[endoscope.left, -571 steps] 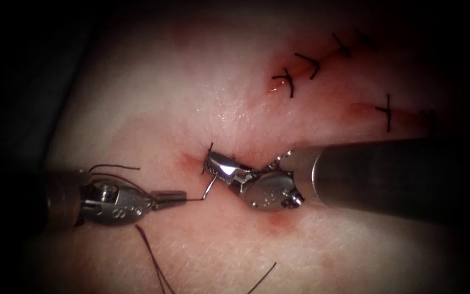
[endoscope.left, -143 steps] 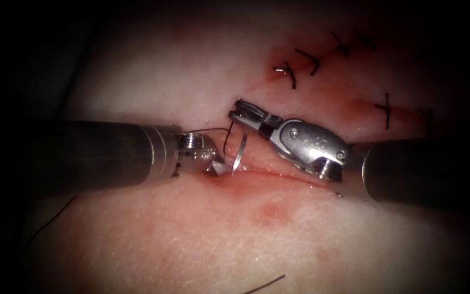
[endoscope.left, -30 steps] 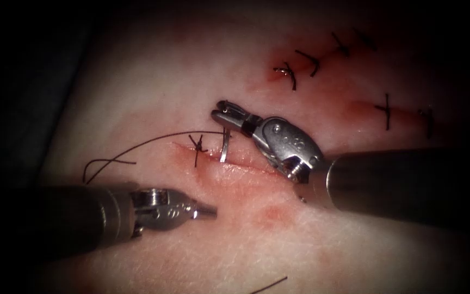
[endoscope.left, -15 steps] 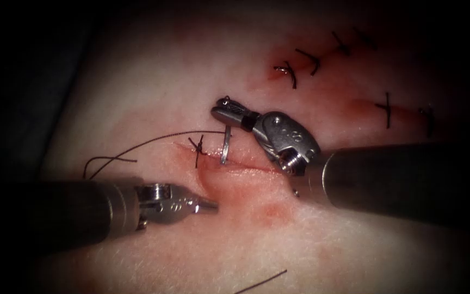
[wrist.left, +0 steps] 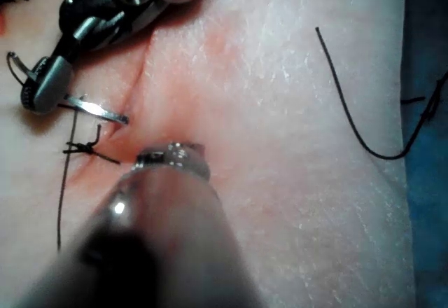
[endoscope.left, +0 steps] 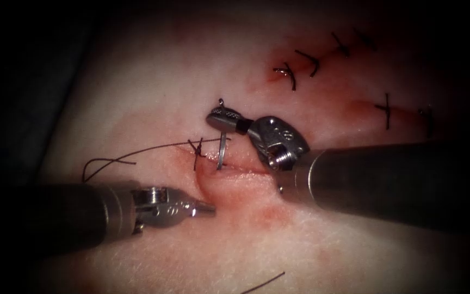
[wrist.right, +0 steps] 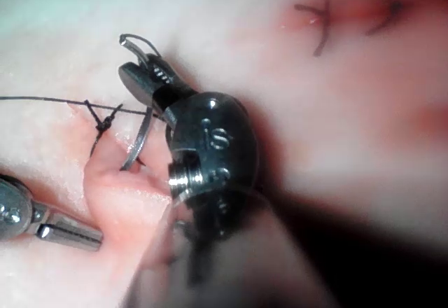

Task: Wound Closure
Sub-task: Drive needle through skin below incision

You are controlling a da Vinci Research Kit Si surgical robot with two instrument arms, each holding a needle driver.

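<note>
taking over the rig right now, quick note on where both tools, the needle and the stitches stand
Right tool: jaws shut on the needle near its thread end; the tip points down at the cut, entry not clear.
Left tool: jaws shut, holding nothing, pressing the tissue just below the cut.
Thread trails left from the needle.
Done: one knotted stitch at the cut's left end.
Left: the cut to its right is open.

Needle (endoscope.left: 221, 152) tip hidden in the tissue (endoscope.left: 153, 92) (cut's edge).

A loose dark thread (endoscope.left: 265, 283) lies on the pale tissue (endoscope.left: 153, 81), beside blue cloth (wrist.left: 427, 182).
</note>
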